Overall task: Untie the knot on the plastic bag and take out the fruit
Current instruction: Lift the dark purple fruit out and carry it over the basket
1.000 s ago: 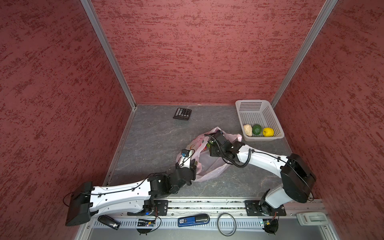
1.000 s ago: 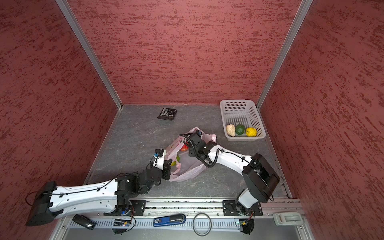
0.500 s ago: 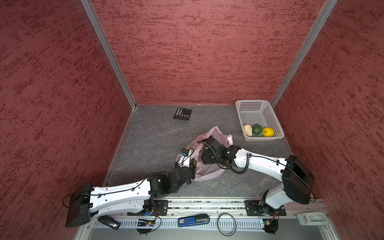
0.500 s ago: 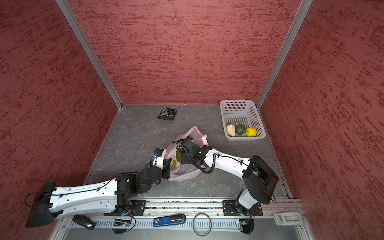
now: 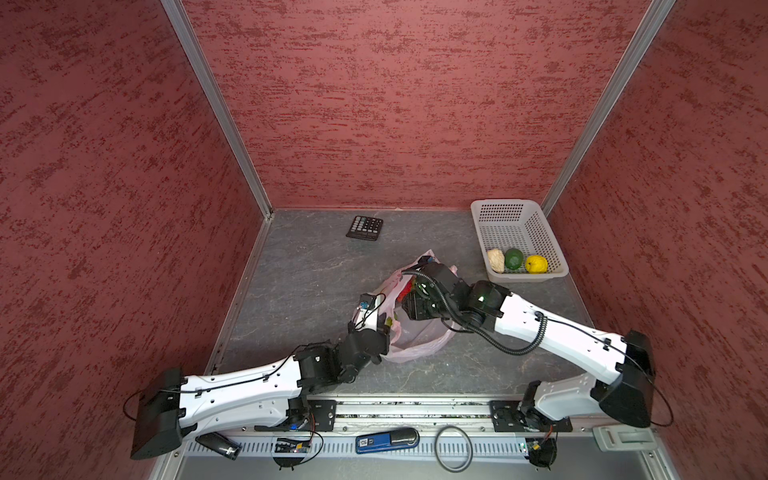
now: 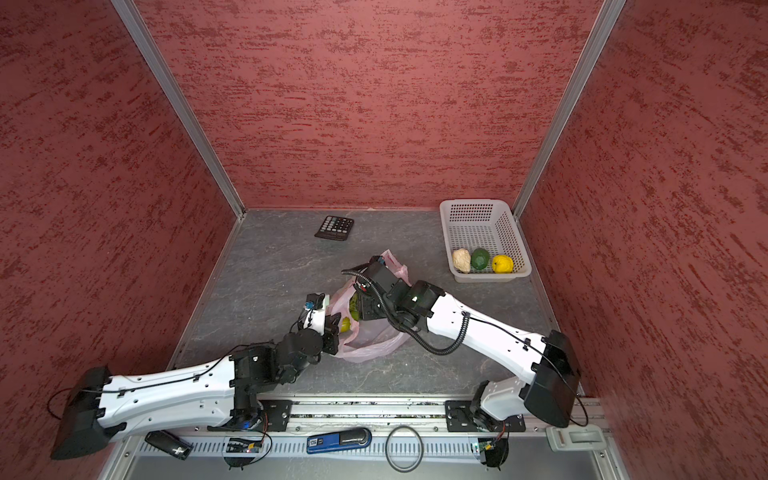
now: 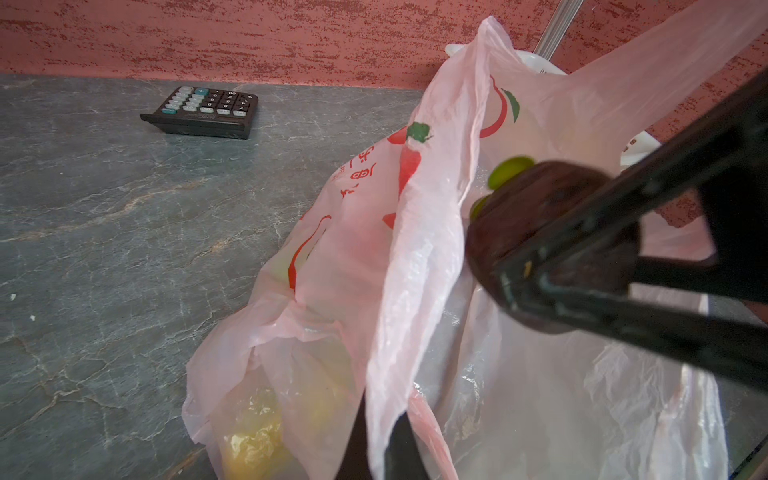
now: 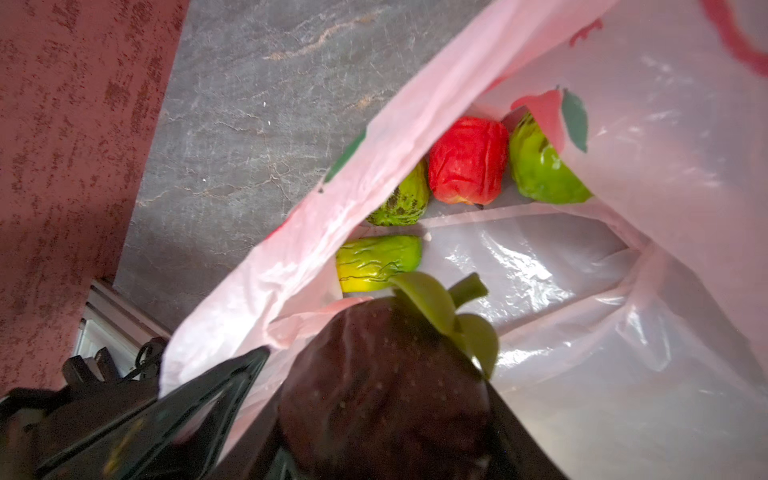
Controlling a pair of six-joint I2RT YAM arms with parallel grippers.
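Standing by the rig, I see the plastic bag lying in the middle of the tabletop with its mouth gaping open. The left jaws are pinched tight on a strip of the bag's film at its near edge, holding that side up. The right jaws, partway open, clasp a dark brown fruit with green leaves, right at the bag's mouth. Down inside lie a red fruit, with a light green fruit just beside it, a striped green fruit on its other side and a yellow-green piece near that. In the far right corner, well apart from the bag, a white basket holds a beige fruit, a dark green fruit and a yellow fruit in a row. A calculator rests near the back wall.
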